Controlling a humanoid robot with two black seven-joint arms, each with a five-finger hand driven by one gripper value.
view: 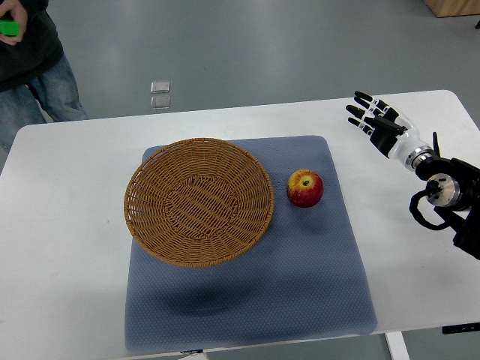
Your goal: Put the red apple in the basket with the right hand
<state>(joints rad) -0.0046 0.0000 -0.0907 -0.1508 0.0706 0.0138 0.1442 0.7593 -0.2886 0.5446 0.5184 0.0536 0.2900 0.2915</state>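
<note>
We see the white counter (pixel 67 247) closest to us, running across most of the view. On it lies a blue-grey mat (pixel 315 285), its front edge near the counter's near edge. Wicker basket (pixel 198 201) sits on the mat's left half, round, shallow, nothing inside it. Its left rim reaches about to the mat's left edge.

Right hand (pixel 375 118) comes in from the right edge on a black-and-white arm (pixel 442 191), up over the counter's far right corner, off the mat. Fingers (pixel 363 97) are spread and extended, pointing left and away from us, holding nothing. Well apart from the apple.

Red apple (pixel 305 187) rests on the mat just beside the basket's right rim, not touching it as far as we can tell. Stem end faces up, yellow patch around it.

Beyond the counter: grey floor (pixel 262 45), a person (pixel 34 67) in jeans at top left holding something green (pixel 9 28), and two small clear squares (pixel 160 94) on the floor.
</note>
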